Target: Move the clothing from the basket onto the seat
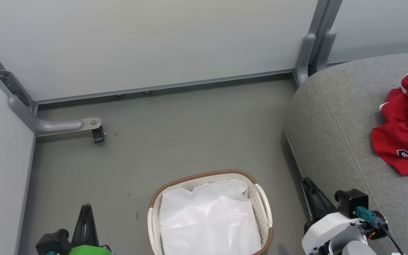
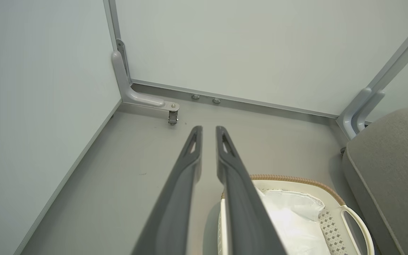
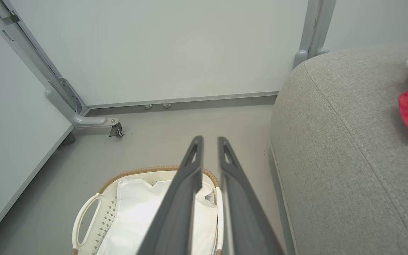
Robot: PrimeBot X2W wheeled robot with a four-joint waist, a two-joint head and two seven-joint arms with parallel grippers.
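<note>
Closing the space on the far side and on the left, pale wall panels (image 1: 154,42) meet in a corner. The grey floor (image 1: 175,134) in front of them lies open. At the right stands the seat (image 1: 338,117), its rounded edge near the basket (image 1: 204,174), with a strip of floor between them. The basket stands on the floor between the two arms and holds a white liner (image 1: 207,219). The clothing (image 1: 406,134) lies crumpled on the seat, well apart from the basket, and reaches the right border of the head view. The left gripper (image 2: 209,131) is over the floor left of the basket. The right gripper (image 3: 210,141) is over the floor right of the basket, beside the seat edge. Each has its fingers almost pressed together, with a thin gap left, pinching nothing. A small caster (image 1: 98,135) stands by the left panel.
</note>
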